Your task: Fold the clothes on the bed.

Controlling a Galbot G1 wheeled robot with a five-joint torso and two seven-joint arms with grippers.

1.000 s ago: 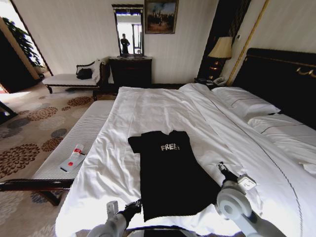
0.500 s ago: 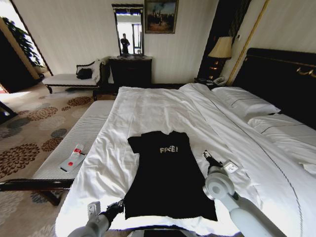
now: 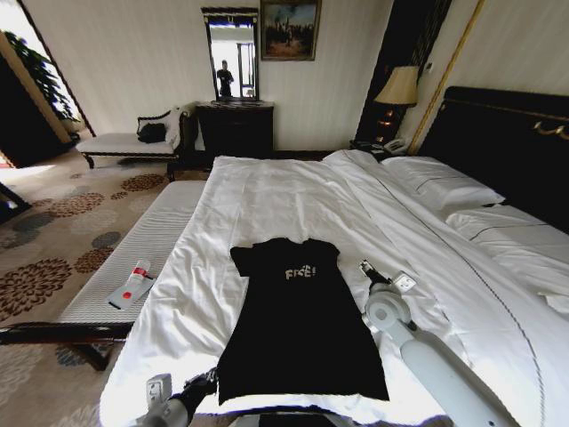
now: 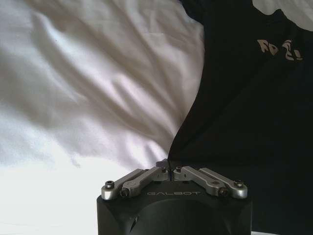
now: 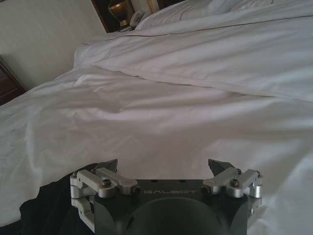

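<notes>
Your black "FREE!" T-shirt (image 3: 298, 325) lies flat on the bed (image 3: 267, 196). Your left gripper (image 4: 168, 172) pinches its hem corner; your right gripper (image 5: 166, 169), fingers apart, hovers beside its right edge.

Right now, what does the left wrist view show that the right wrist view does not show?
Left wrist view alone: the left gripper, fingers shut together at the edge of the T-shirt, and the white lettering on the shirt's chest.

Right wrist view alone: the right gripper, fingers spread open over the bedding, plus the pillows and a lamp at the far end.

Both: the black T-shirt and the bed with its white sheet.
</notes>
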